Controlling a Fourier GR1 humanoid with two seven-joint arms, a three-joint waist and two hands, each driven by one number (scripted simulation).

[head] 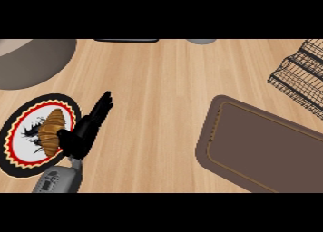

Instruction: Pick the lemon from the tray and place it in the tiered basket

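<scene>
At lower left we see the left hand [84,131], fingers [104,103] straight and pressed together, beside a plate [10,145] bearing a croissant [52,131]. Opposite, the brown tray [271,149] lies near the wire tiered basket [305,72] on the bench [157,90]; we cannot locate the lemon.

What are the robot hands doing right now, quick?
Left robot hand: open, fingers straight, holding nothing, beside the plate with the croissant.
Right robot hand: not in view, so it cannot be told.
</scene>
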